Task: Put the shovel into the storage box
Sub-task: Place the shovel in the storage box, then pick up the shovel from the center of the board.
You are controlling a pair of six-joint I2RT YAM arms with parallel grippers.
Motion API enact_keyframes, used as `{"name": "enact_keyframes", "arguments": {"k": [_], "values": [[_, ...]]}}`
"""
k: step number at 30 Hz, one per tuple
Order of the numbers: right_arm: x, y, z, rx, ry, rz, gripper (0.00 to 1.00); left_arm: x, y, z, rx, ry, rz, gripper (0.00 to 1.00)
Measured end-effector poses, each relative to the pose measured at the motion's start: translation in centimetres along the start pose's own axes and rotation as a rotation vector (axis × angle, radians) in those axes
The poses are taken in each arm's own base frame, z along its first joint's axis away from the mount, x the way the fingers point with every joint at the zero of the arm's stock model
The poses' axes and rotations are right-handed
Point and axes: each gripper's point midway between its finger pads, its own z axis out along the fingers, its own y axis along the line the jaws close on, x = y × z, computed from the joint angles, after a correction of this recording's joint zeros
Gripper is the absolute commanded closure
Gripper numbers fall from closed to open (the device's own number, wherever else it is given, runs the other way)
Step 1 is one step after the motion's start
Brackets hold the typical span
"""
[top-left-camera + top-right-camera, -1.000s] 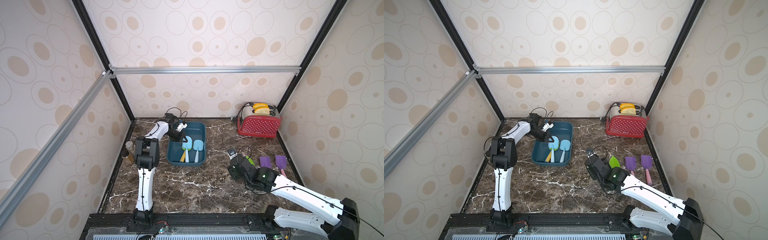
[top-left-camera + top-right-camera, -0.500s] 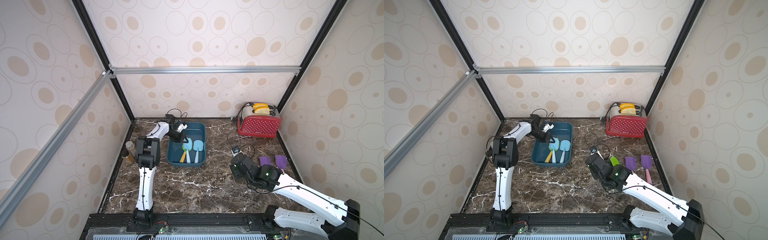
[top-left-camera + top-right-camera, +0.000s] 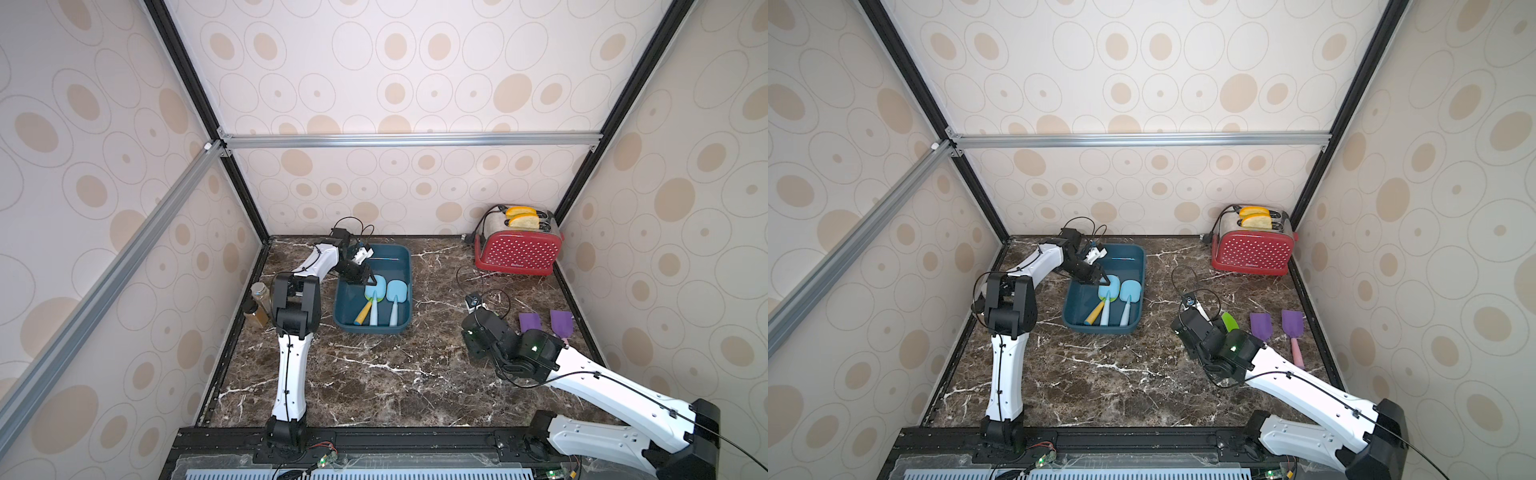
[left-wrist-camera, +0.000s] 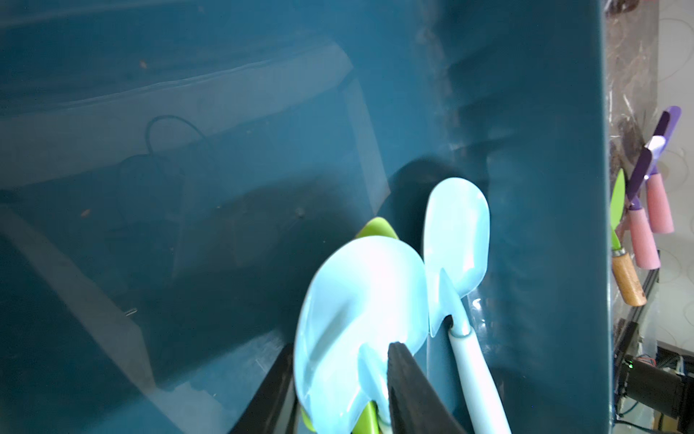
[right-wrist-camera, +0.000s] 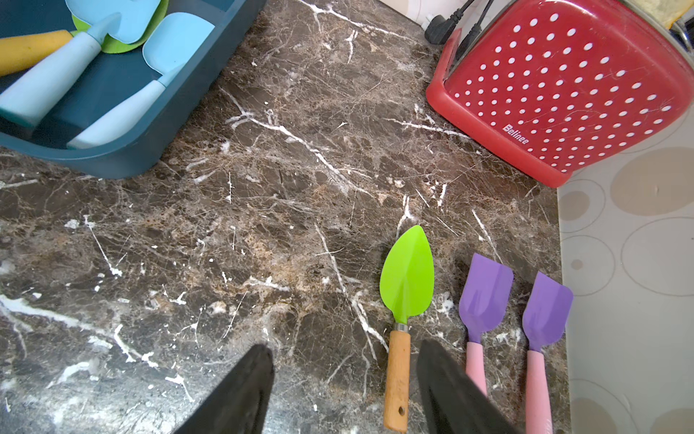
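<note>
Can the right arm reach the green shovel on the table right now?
Probably yes: the right gripper is open above the green shovel, nothing covers it, though a purple shovel lies close.

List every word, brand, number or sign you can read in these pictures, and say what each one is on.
"Belinee": white lettering low on the red polka-dot side of the toaster, seen in the right wrist view.
In both top views the same white mark on the toaster is too small to read.
No lettering shows on the storage box, and no other words, numbers or signs can be read in any view.
</note>
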Motion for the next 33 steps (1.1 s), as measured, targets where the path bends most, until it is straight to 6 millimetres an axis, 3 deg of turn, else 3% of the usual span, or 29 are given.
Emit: {"name": "enact_keyframes", "arguments": {"k": [11, 18, 23, 28, 33], "values": [[0.0, 0.1, 0.2, 0.000, 0.004, -0.004, 0.33, -2.9, -1.8, -6.0, -0.114, -0.120, 0.061, 0.52], [-0.6, -0.1, 0.5, 0.027, 0.003, -0.030, 0.28, -3.6, -2.2, -8.2, -0.162, -0.167, 0.060, 0.49], [-1.5, -0.1, 1.1, 0.035, -0.009, -0.018, 0.28, -3.1, -4.6, -11.5, -0.161, -0.235, 0.067, 0.45], [-1.7, 0.3, 1.9, 0.031, 0.001, -0.019, 0.28, -4.3, -7.3, -15.9, -0.165, -0.355, 0.121, 0.43], [-1.7, 0.5, 2.1, 0.026, 0.004, -0.022, 0.27, -4.5, -7.7, -16.5, -0.165, -0.385, 0.129, 0.42]]}}
